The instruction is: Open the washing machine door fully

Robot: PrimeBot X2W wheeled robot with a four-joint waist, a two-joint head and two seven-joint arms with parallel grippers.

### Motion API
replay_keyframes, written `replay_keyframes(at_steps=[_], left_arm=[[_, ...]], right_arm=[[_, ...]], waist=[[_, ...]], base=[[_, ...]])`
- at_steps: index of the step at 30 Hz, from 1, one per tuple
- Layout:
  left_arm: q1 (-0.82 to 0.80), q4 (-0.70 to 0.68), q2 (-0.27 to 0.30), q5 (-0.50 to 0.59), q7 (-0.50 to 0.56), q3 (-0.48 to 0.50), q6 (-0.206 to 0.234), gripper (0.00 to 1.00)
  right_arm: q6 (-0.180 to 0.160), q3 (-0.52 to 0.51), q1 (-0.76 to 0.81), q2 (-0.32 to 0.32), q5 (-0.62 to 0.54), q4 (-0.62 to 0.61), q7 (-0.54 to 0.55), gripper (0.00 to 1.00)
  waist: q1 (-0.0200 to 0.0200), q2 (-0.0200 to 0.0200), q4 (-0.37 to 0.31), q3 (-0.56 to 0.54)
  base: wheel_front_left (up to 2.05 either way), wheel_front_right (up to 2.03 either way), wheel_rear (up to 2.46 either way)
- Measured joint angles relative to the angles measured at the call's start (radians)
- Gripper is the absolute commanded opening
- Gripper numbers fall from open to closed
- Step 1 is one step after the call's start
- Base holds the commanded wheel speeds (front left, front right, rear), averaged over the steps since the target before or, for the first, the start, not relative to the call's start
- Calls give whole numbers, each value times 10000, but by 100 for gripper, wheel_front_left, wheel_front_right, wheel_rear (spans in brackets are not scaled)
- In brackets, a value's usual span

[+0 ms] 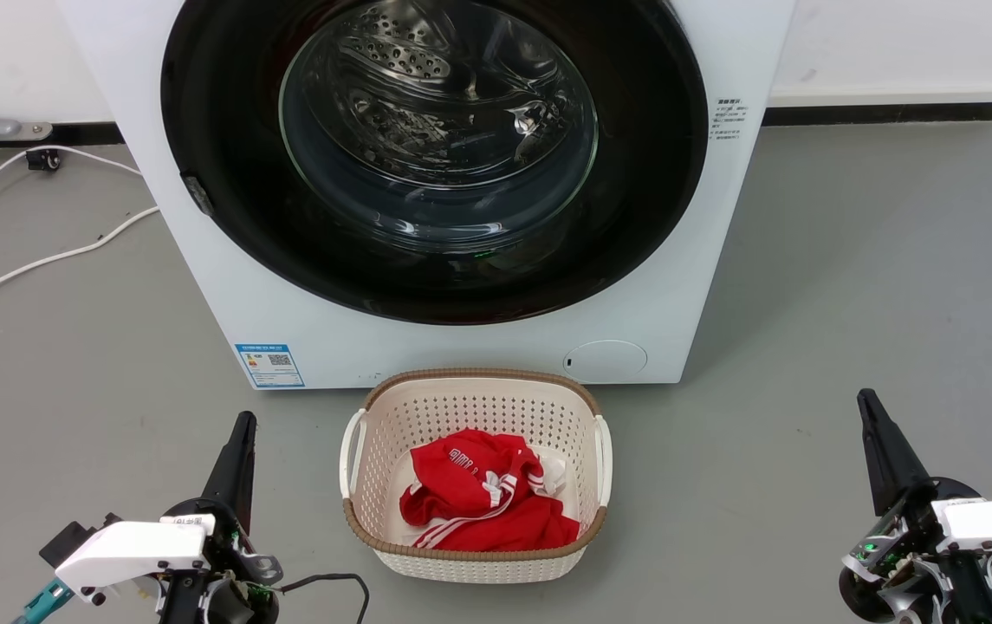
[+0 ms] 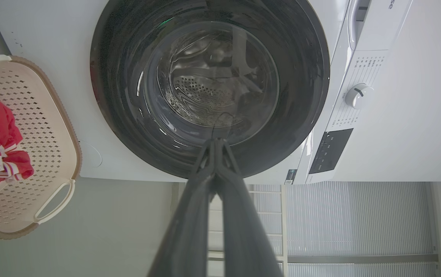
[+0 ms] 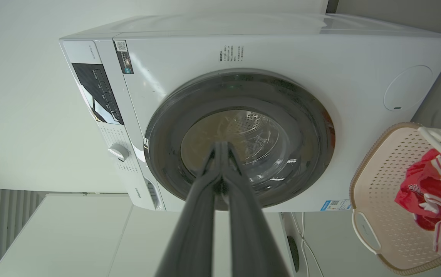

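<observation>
Left fingers (image 1: 236, 468) pressed together, right fingers (image 1: 887, 459) too, both low, aimed at shut washing machine door (image 1: 435, 156)

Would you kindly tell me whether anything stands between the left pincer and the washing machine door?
Nothing visible does: bare floor lies between the left pincer and the washing machine door. The laundry basket stands before the washing machine, to that pincer's right, beside its path; whether the swinging door would clear it, I cannot tell.
</observation>
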Motion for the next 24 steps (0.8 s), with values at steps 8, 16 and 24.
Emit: replay_keyframes(at_steps=[8,16,24], left_arm=[[-1,2,-8,10,2,15,-2,0],[226,211,-67,12,-98,-67,12,100],[209,-35,-81,341,-477,-353,12,100]], right_arm=[[0,-17,-2,10,-29,2,6,0],[-2,31,276,44,-10,176,-102,100],[-2,12,283,54,-52,90,-485,100]], waist=[[0,0,0,0],[0,0,0,0],[0,0,20,6]], base=[[0,0,0],[0,0,0],[0,0,0]])
